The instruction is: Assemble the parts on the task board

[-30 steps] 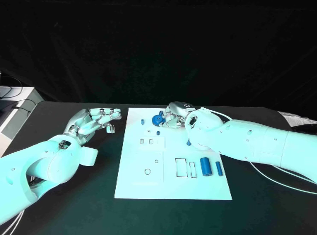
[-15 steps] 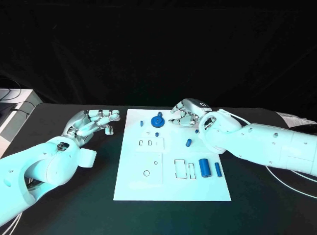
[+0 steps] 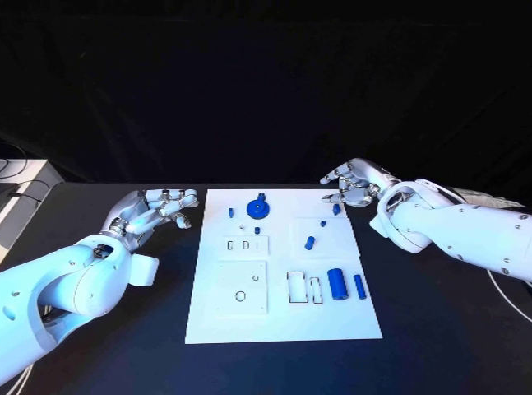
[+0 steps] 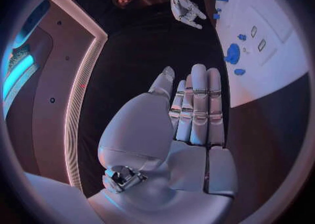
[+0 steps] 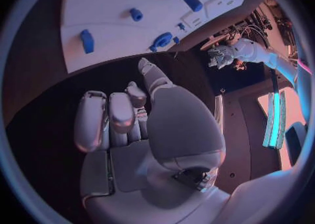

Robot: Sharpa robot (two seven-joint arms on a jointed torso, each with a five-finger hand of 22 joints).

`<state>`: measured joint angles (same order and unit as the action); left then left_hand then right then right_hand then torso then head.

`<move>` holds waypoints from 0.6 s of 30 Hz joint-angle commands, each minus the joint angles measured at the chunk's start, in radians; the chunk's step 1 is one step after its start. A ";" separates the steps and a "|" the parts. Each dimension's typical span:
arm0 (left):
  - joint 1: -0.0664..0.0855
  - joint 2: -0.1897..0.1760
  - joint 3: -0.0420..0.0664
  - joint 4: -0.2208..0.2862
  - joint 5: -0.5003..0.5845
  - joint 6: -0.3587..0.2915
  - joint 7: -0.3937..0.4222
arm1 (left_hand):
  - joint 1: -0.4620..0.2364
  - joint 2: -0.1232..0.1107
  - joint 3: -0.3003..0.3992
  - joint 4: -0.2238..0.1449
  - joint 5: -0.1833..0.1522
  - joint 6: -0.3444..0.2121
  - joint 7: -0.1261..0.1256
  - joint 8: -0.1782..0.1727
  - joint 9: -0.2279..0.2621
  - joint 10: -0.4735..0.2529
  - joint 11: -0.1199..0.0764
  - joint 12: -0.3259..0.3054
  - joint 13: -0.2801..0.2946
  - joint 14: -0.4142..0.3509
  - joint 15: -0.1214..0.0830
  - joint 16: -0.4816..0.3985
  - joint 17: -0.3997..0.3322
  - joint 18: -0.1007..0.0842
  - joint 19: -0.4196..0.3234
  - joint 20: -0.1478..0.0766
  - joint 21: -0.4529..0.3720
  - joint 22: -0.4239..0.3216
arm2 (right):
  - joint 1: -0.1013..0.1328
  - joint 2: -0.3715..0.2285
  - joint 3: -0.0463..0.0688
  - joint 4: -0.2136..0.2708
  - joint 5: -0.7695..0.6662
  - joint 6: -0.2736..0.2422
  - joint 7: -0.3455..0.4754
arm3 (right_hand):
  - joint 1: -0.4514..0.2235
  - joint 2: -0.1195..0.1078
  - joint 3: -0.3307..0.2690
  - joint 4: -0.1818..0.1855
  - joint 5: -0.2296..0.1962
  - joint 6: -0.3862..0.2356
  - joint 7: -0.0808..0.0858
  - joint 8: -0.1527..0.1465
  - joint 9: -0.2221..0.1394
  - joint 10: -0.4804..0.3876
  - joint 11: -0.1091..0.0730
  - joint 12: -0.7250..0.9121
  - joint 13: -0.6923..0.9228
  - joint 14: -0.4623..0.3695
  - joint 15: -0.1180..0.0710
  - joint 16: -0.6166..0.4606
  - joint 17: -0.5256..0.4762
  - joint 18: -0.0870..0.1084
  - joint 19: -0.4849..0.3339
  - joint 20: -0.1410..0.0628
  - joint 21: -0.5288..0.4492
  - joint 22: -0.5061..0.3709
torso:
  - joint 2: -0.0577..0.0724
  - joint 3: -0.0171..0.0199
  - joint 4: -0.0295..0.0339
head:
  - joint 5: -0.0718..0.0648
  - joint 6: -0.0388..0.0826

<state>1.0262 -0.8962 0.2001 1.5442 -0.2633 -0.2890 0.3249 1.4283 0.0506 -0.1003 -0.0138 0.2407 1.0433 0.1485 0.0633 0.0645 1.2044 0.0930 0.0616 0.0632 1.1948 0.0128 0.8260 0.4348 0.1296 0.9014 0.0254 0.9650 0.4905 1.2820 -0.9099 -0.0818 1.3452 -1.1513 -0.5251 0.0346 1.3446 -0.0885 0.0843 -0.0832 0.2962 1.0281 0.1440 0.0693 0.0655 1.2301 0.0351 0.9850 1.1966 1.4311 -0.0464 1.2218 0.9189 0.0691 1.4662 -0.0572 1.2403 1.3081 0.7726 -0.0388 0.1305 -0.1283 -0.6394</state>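
Leaving the blue disc (image 3: 260,209) — right robot hand (image 3: 353,183) withdrawn, empty.

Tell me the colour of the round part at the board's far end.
Blue; the round part shows best in the head view.

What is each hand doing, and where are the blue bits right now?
Left hand: open, holding nothing, over the table left of the board.
Right hand: fingers curled, holding nothing, off the board's far right corner.
Board: flat on the table.
Wheel: on the board's far end, untouched.
Big cylinder: lying on the board.
Thin cylinder: lying beside it.
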 commanded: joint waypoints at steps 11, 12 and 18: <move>-0.006 0.011 0.001 -0.006 0.001 0.027 0.015 | -0.004 -0.006 0.002 -0.002 0.003 0.001 -0.002 0.001 0.000 0.008 -0.006 0.002 -0.001 0.009 -0.001 -0.021 0.005 -0.007 0.013 -0.003 -0.014 -0.012 | -0.010 0.007 -0.003 -0.124 -0.033 0.140 0.112 | 0.025 -0.011 -0.005 -0.007 -0.002 -0.006 0.007 -0.006 -0.002 -0.007 -0.002 -0.004 -0.005 -0.004 0.002 -0.002 0.013 -0.005 0.034 0.001 0.012 0.177 | -0.001 0.0023 -0.0017 | -0.009 -0.004; -0.006 0.012 0.001 -0.006 0.001 0.028 0.015 | -0.004 -0.006 0.002 -0.002 0.003 0.000 -0.002 0.001 0.000 0.006 -0.005 0.002 -0.001 0.010 0.000 -0.022 0.007 -0.008 0.014 -0.003 -0.014 -0.013 | -0.012 0.010 -0.003 -0.130 -0.034 0.142 0.111 | 0.026 -0.012 -0.006 -0.006 -0.003 -0.010 0.008 -0.006 -0.001 -0.008 -0.001 -0.003 -0.005 -0.004 0.003 -0.002 0.014 -0.004 0.034 0.001 0.011 0.177 | 0.000 0.0026 -0.0011 | -0.010 -0.005; -0.008 0.011 0.001 -0.008 0.001 0.028 0.015 | -0.004 -0.005 0.002 -0.003 0.003 0.000 -0.002 0.001 0.000 0.005 -0.005 0.002 -0.001 0.012 -0.001 -0.019 0.011 -0.007 0.016 -0.004 -0.012 -0.012 | -0.020 0.027 -0.004 -0.166 -0.043 0.161 0.098 | 0.027 -0.015 -0.009 -0.004 -0.002 -0.016 0.010 -0.005 -0.001 -0.010 0.000 -0.003 -0.005 -0.003 0.004 -0.003 0.017 -0.004 0.034 0.003 0.011 0.177 | -0.002 0.0000 -0.0001 | -0.010 -0.012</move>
<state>1.0189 -0.8866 0.2000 1.5351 -0.2632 -0.2808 0.3260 1.4283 0.0506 -0.1003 -0.0138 0.2407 1.0433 0.1485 0.0633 0.0645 1.2099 0.0874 0.0616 0.0632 1.2011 0.0140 0.8082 0.4448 0.1295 0.9100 0.0196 0.9576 0.4793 1.2631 -0.8843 -0.0856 1.1857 -1.1708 -0.4066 0.1213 1.3626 -0.1046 0.0818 -0.0858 0.2962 1.0208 0.1521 0.0692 0.0647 1.2265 0.0316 0.9850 1.1934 1.4312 -0.0463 1.2218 0.9340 0.0691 1.4662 -0.0571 1.2475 1.3079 0.7712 -0.0370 0.1292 -0.1378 -0.6484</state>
